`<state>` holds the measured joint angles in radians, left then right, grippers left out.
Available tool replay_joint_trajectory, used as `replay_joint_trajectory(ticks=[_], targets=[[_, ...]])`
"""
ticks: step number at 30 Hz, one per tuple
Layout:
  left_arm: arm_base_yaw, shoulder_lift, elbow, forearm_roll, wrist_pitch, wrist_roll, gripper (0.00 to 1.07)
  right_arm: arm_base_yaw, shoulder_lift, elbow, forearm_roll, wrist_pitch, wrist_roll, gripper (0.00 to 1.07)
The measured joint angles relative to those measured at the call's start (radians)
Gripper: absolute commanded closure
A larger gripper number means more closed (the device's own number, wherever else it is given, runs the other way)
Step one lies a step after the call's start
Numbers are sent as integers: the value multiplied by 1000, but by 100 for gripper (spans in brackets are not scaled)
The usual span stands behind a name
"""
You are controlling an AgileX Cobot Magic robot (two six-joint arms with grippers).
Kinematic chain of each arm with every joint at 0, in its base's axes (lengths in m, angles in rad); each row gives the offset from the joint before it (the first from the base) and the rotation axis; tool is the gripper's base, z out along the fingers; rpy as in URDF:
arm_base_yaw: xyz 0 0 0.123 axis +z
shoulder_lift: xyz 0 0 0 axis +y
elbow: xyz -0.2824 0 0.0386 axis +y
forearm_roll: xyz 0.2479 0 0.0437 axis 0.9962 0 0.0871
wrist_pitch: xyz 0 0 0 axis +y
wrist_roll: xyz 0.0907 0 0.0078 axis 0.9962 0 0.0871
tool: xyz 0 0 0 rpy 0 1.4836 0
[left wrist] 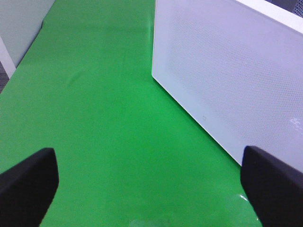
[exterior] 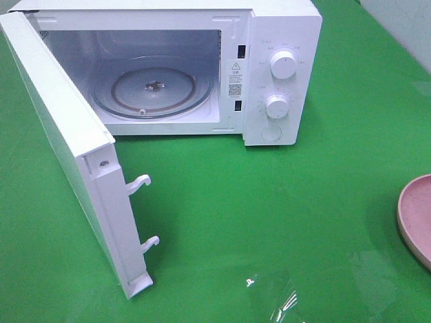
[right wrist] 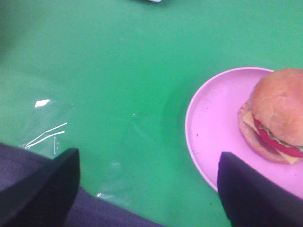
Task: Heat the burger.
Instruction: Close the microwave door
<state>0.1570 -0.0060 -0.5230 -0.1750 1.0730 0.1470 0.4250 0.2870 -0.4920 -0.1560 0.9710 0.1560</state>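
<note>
Resting on a round pink plate [right wrist: 213, 137], the burger [right wrist: 277, 116] shows a golden-brown bun, lettuce, cheese and a red layer; it sits toward one side of the plate, upright. In the overhead view only an arc of that plate [exterior: 412, 215] shows at the right edge of the desk, and the burger itself lies out of that view.

Right gripper [right wrist: 147, 189]: fingers apart, clamped on nothing; one dark fingertip [right wrist: 251, 194] overlaps the plate's rim in the wrist view, the other is over bare cloth. Contact with the plate cannot be told.

Left gripper [left wrist: 149, 184]: fingers spread wide, nothing between them, above the green cloth beside the microwave door's [left wrist: 227, 85] perforated outer face.

Microwave [exterior: 276, 74]: white, at the far edge of the desk, two knobs on its right panel. Door [exterior: 74, 161] swung fully open toward the left, two latch hooks showing. Glass turntable [exterior: 153, 87] inside, bare.

Desk [exterior: 269, 215]: green cloth, with a clear crinkled film patch [exterior: 273, 296] near the front edge.
</note>
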Motion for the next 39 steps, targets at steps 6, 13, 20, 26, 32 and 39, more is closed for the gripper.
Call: replay_joint_trajectory(ticks=[6,13,20,26,32,39], targets=[[0,0,0,0,0,0,10,-166,-159,1,14,-2,-18,31],[0,0,0,0,0,0,10,-297,-287,1,22,-1,-21,31],[0,0,0,0,0,0,10,-323,-291,1,22,0,-21,31],[0,0,0,0,0,0,10,-325,-291,1,22,0,-21,31],[0,0,0,0,0,0,10,-326,-291,1,22,0,-21,31],[0,0,0,0,0,0,10,-326,-291,1,22,0,-21,31]])
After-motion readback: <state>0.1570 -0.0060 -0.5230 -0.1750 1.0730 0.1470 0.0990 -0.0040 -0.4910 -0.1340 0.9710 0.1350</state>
